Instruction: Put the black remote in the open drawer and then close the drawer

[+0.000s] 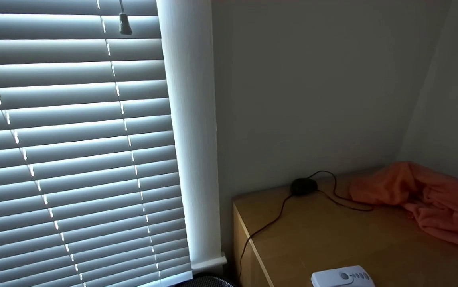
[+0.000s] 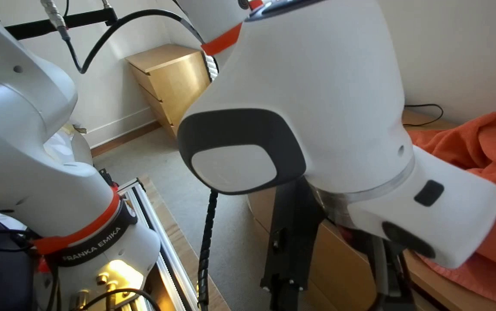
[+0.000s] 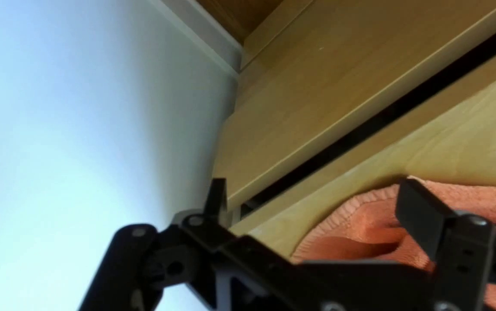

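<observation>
A: Finger state?
B: Fingers (image 3: 423, 218) spread wide, tips well apart. In wrist view one shows against the pale wall (image 3: 101, 129) and the bench (image 3: 468, 138) corner, the other against the orange cloth (image 3: 351, 239). Can't tell if either touches

A: What shows between them?
B: Cloth with a stitched hem, lying on the bench top. Past it the bench edge, a long dark slot, then the wooden front of the drawer (image 3: 338, 90). Can't tell how far out the drawer is

A: Black remote?
B: Can't tell where it is from these three views

A: Arm?
B: In an exterior view the white Panda arm (image 2: 325, 77) fills the middle, last link tilted down in front of the cloth. Fingers there are dark, partly hidden, at the bottom edge

A: Rest of the bench?
B: In an exterior view: round black puck (image 1: 304, 186) near the back, its black cord (image 1: 284, 205) dropping over the bench edge one way, looping toward the cloth the other. Cloth is a crumpled heap by the wall corner. Flat white box (image 1: 342, 277) with grey buttons, cut off by the frame

A: Further out?
B: Slatted blinds (image 1: 73, 131) beside the bench, light coming through. Wooden chest of drawers (image 2: 179, 86) well apart, behind the arm
</observation>
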`<state>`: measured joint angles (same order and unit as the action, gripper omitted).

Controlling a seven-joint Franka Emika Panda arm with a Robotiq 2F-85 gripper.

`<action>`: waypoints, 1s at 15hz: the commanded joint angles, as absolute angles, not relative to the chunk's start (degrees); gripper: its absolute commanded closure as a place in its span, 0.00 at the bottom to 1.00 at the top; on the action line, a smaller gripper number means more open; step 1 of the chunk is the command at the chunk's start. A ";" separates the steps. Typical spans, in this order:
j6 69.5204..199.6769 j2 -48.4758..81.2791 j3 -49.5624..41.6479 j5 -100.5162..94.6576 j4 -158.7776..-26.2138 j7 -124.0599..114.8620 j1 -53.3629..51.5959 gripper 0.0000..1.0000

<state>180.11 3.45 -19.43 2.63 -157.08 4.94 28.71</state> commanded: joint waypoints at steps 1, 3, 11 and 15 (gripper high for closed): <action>176.32 -1.65 -21.60 -1.98 -157.09 9.54 26.44 0.00; 176.38 -6.83 -21.03 -7.15 -161.71 10.03 27.78 0.00; 153.15 -20.55 -16.18 -14.06 -157.65 6.95 26.69 0.00; 139.78 -28.69 -13.99 -12.69 -157.16 6.39 24.85 0.00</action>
